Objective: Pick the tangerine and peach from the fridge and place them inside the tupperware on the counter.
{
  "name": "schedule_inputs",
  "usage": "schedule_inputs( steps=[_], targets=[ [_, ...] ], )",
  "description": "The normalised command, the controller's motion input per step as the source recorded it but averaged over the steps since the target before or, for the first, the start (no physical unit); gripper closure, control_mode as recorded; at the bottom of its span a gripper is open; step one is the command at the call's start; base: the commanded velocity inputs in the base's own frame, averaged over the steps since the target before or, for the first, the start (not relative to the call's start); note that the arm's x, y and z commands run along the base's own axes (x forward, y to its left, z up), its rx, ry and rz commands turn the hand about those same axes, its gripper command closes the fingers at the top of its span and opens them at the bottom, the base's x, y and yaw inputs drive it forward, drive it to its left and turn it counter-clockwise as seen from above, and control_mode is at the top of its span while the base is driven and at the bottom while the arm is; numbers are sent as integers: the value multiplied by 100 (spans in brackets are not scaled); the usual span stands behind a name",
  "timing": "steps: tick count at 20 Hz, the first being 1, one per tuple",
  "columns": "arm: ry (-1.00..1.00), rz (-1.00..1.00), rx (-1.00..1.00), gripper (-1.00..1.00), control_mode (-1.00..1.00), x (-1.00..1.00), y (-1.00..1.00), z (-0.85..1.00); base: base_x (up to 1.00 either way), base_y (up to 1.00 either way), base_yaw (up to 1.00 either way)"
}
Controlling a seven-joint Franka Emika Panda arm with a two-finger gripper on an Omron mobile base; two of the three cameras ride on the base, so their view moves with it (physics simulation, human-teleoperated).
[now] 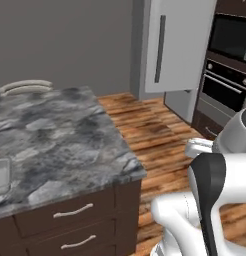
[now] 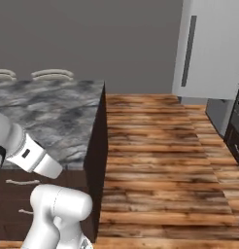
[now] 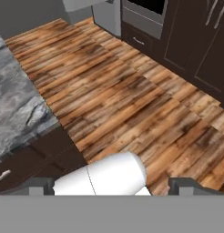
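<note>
Arm folded close above the base, with a white link and a dark joint rising at the lower right of the left base view. Seen again in the right base view low on the left, one link slanting in front of the counter's dark side. Hand turned to look down and forward over the floor, somewhat rolled (floor boards run diagonally in the hand view).

Gripper low in the hand view, fingertips standing far apart at the two sides. Wide, and nothing held between them.

Tupperware on the counter, cut by the left border of the left base view, near the front edge above the drawers. Fridge far ahead beyond the floor, its door with the long dark handle facing this way; cannot tell what is inside. Oven just to the right of it, set in dark cabinets.

Counter corner close to the arm, on its left, with a sharp stone edge running away toward the wall. Between this edge and the cabinets on the right, a broad strip of wooden floor leading to the fridge. Two pale chair backs behind the far counter edge.
</note>
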Motion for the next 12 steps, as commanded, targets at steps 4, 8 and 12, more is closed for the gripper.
schedule_inputs(
  steps=[4, 8, 12],
  targets=[
    [0, 0, 0, -100, 100, 0, 0, 0, 55, -99, 2],
    [0, 0, 0, -100, 100, 0, 0, 0, 85, -89, 26],
    [0, 0, 0, -100, 100, 0, 0, 0, 99, -73, 58]
  ],
)
